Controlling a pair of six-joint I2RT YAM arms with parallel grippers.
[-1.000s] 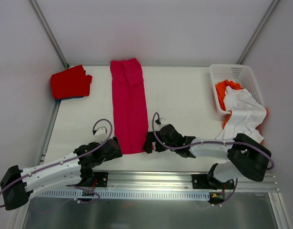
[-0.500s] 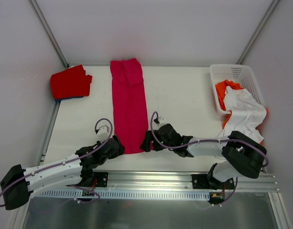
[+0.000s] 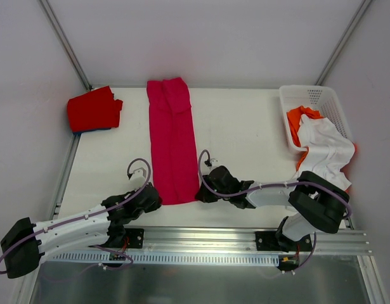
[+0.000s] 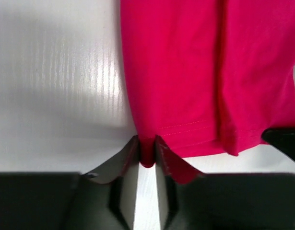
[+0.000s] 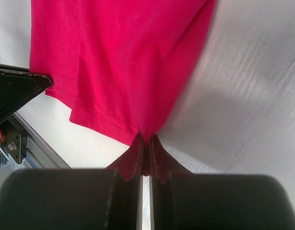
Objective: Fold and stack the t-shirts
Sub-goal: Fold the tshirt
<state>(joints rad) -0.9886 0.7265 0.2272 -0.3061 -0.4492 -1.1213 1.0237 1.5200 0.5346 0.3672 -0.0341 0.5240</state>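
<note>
Left end effector [image 4: 146,149]: jaws drawn almost together, with a small pinch of the near left hem corner of the crimson-pink t-shirt [image 3: 172,145] between them. Right end effector [image 5: 146,143]: jaws closed to a thin slit on the near right hem corner, cloth visible in the nip. Both units sit low at the surface [image 3: 245,133], one at either side of the hem, well apart from everything else. The garment lies flat as a long narrow band, already folded lengthwise, running from the near edge to the far edge of the surface. Assessment: the step in hand appears to be the crosswise fold, carrying the hem toward the far end. Recommended practice: raise both corners together and level, and keep the hem lightly taut between the two grips so it neither sags nor twists. Carry it away from the bases over the band without dragging the part at rest, then lower it so that hem and far edge meet square. Concern: each bite is shallow, and it cannot be confirmed that every layer is caught, so a lower layer may slip out on lifting. Further out, a folded red t-shirt [image 3: 93,109] sits at the far left corner. The basket [image 3: 312,94] at far right holds an orange t-shirt [image 3: 300,118] and a white t-shirt [image 3: 325,149], the latter spilling over the rim.
</note>
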